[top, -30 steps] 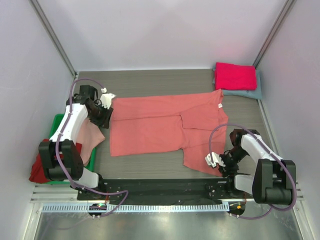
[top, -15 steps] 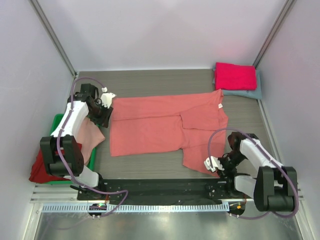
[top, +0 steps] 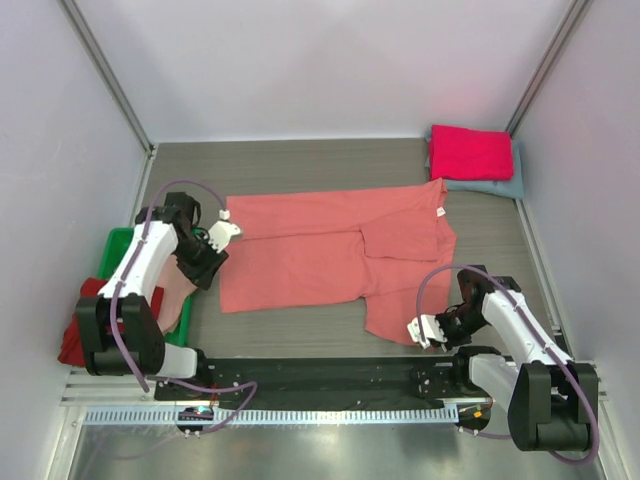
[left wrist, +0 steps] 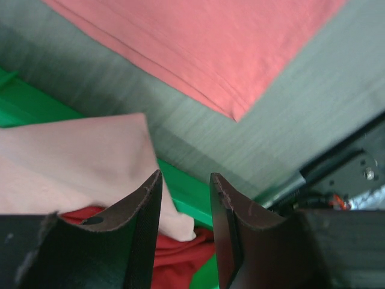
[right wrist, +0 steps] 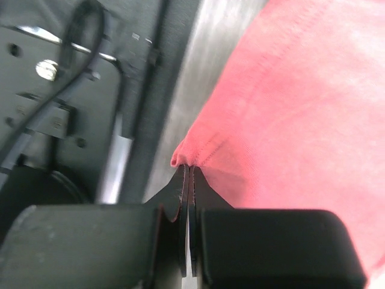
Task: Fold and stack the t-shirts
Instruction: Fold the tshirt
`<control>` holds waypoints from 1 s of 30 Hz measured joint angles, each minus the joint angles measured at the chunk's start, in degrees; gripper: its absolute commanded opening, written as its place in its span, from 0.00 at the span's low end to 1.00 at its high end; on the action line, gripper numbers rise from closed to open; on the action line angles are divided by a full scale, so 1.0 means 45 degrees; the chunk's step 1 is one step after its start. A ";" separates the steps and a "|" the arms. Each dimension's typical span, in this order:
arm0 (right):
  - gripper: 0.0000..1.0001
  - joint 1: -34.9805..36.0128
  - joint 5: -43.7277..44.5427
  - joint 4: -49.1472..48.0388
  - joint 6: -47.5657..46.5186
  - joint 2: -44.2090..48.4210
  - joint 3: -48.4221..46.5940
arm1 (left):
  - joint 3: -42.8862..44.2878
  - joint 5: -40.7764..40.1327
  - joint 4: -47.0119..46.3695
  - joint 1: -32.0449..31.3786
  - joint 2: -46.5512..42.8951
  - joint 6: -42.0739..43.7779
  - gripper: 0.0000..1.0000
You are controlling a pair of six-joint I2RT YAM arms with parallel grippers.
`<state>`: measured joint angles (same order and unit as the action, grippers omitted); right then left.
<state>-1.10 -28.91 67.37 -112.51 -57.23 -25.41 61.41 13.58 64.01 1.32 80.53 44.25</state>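
Observation:
A salmon-coral t-shirt (top: pixel 310 250) lies spread on the table, its white neck label (top: pixel 440 212) at the right. My right gripper (top: pixel 436 336) is shut on the shirt's near right corner; the right wrist view shows the hem (right wrist: pixel 240 108) pinched at the fingertips (right wrist: pixel 188 167). My left gripper (top: pixel 205 268) is open and empty above the edge of the green bin, with the pale pink shirt (left wrist: pixel 72 162) and dark red shirt (left wrist: pixel 180 259) below it. The salmon shirt's near left corner (left wrist: pixel 234 111) lies ahead of it. A folded magenta shirt (top: pixel 470 152) lies on a grey-blue one (top: pixel 495 187).
The green bin (top: pixel 115 250) stands off the table's left edge, with the pale pink shirt (top: pixel 178 285) and the dark red shirt (top: pixel 75 335) hanging over it. The black base rail (top: pixel 320 375) runs along the near edge. Walls close in on three sides.
My left gripper has moved from the salmon shirt's left edge toward the near side, over the bin edge. My right gripper has closed on the shirt corner.

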 measured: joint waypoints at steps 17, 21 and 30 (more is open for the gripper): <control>0.01 0.0005 0.0758 -0.1039 -0.0219 0.0549 -0.0087 | -0.0136 0.0457 0.1554 -0.1350 0.3002 0.1156 0.39; 0.01 0.0005 0.0782 -0.1044 -0.0223 0.0544 -0.0087 | -0.0262 0.0393 0.0976 -0.1413 0.3565 0.0879 0.39; 0.01 0.0005 0.0777 -0.1064 -0.0223 0.0253 -0.0170 | -0.0398 -0.0126 -0.0102 -0.2137 0.4745 -0.0219 0.37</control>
<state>-1.08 -25.41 62.59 -113.51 -56.10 -26.17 59.61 13.02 63.55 -8.29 101.89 43.27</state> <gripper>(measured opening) 0.022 0.373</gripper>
